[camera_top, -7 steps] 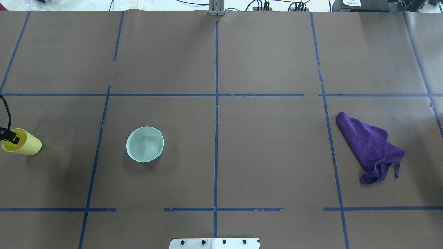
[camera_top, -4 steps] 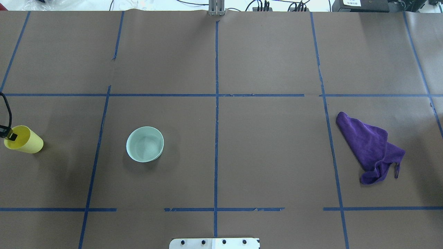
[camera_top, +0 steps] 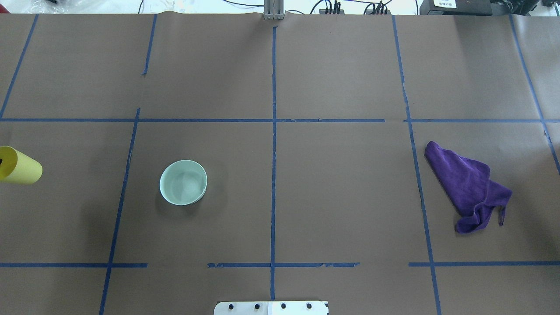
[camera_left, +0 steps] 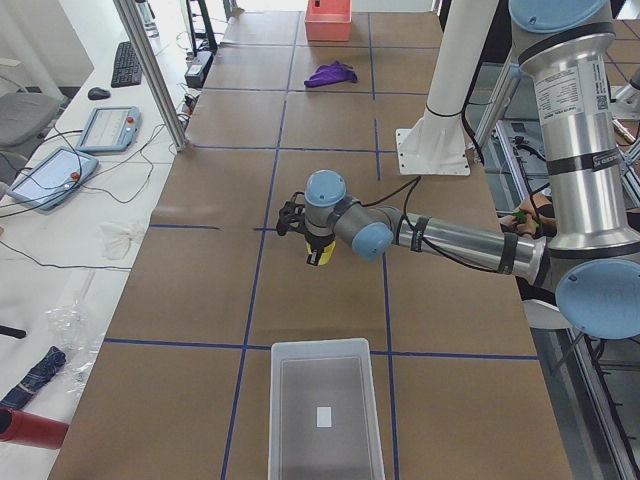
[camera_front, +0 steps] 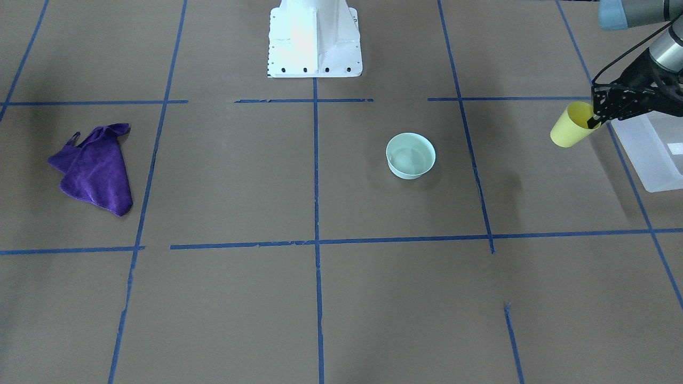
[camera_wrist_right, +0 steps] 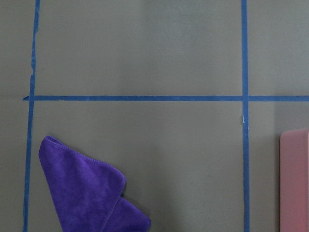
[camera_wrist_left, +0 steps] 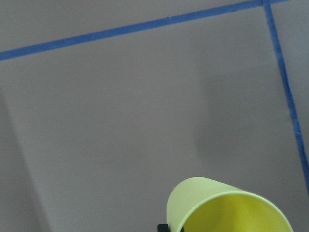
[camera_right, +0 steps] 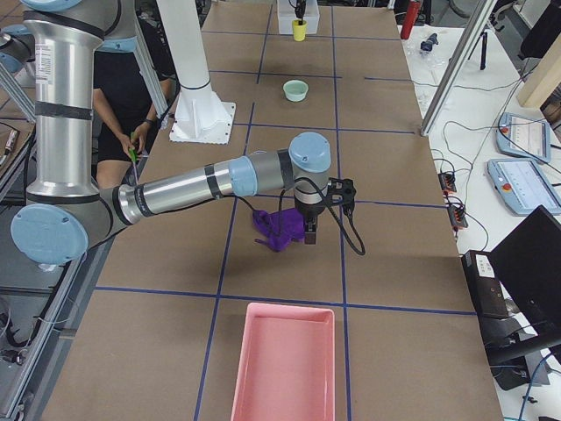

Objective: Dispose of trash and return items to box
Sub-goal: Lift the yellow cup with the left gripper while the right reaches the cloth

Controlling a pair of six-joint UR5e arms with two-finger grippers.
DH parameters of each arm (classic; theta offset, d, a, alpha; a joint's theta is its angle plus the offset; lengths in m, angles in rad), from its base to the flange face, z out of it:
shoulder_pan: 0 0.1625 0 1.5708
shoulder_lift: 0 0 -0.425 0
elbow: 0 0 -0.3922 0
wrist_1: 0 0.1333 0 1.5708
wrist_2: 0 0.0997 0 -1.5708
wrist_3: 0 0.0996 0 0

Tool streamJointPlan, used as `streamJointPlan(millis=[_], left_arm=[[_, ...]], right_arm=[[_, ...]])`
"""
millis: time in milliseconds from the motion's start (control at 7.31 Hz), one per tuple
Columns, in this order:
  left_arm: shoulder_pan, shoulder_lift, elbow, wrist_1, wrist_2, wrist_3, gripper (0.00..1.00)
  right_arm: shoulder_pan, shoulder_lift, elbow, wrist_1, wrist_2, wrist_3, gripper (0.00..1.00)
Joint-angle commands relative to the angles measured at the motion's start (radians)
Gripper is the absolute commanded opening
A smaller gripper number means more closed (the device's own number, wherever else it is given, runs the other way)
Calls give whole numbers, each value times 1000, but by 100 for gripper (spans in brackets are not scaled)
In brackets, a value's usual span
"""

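A: What moved?
B: Your left gripper (camera_front: 593, 118), pinching the yellow cup (camera_front: 569, 128) by its rim, has carried it toward the box (camera_front: 640, 156) — now just beside its wall. Drop-off seems next; the bowl (camera_front: 410, 156) sits well apart from the box.
A: Right gripper (camera_right: 311, 231)?
B: You cannot tell — spread or closed.

One cup (camera_front: 570, 128), one bowl (camera_front: 410, 156), one purple cloth (camera_front: 96, 168), one frosted tub (camera_front: 648, 152), one pink tray (camera_right: 282, 368).

Clock read from white metal robot base (camera_top: 271, 307), 12 = straight ahead.
- Pale mint-green round plastic bowl (camera_top: 183, 182): on table (camera_top: 341, 197), 11 o'clock.
- Small yellow plastic tumbler cup (camera_top: 22, 165): 10 o'clock, above the table, in left gripper (camera_front: 591, 121).
- Translucent frosted-white rectangular plastic tub (camera_front: 643, 154): cup's 9 o'clock.
- Purple cloth (camera_top: 468, 188): 2 o'clock.
- Pink plastic tray (camera_right: 283, 368): cloth's 3 o'clock.
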Motion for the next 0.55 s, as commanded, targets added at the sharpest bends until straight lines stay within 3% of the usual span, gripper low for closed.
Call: streamJointPlan(millis=[0, 137, 411], left_arm=[[-21, -37, -15, 40, -1, 4, 0], [-24, -63, -18, 56, -1, 4, 0], [-53, -131, -29, 150, -1, 28, 0]], right_arm=[[-189, -4, 52, 120, -114, 278, 100], [-254, -23, 47, 277, -129, 410, 100], [-371, -84, 52, 410, -156, 629, 100]])
